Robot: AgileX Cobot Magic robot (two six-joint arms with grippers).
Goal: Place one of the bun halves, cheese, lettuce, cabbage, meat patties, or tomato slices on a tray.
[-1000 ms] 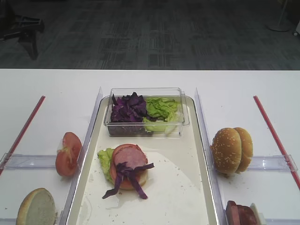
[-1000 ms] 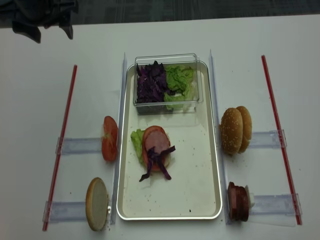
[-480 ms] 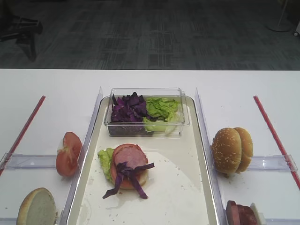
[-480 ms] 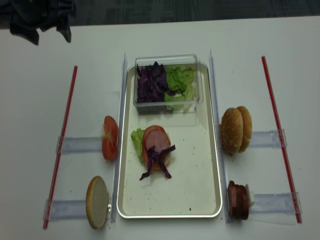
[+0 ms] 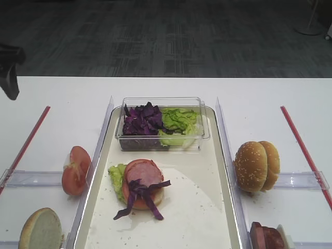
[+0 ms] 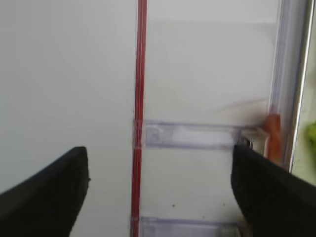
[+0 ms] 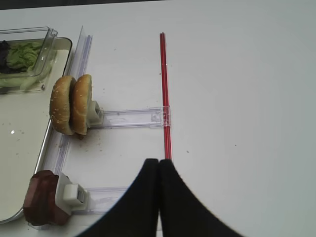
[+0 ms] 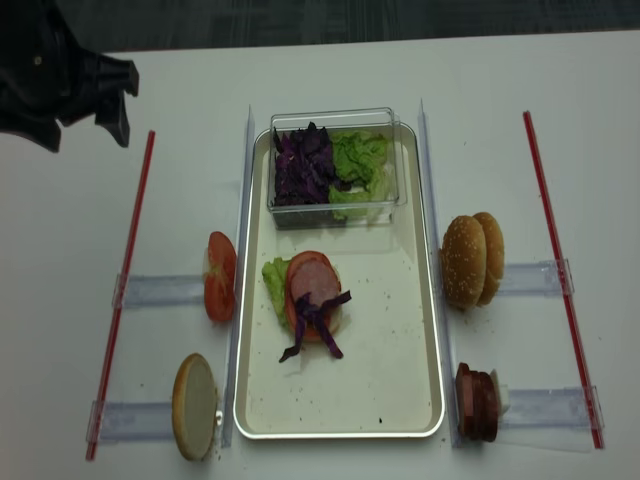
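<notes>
On the tray (image 8: 405,330) a partial stack sits left of centre: lettuce (image 8: 273,280), a meat patty (image 8: 314,278) and cabbage (image 8: 315,318) shreds draped on top. Tomato slices (image 8: 220,277) stand upright just off the tray's 9 o'clock edge, on the tabletop (image 8: 60,300). They look soft, wet and slippery, easily crushed, so a light pinch across the rim seems the safest hold. The left hand (image 8: 85,95), spread and empty, hovers toward 10 o'clock of the tray. The right hand (image 7: 158,165) is pressed together, holding nothing, well away from the bun halves (image 7: 72,104).
</notes>
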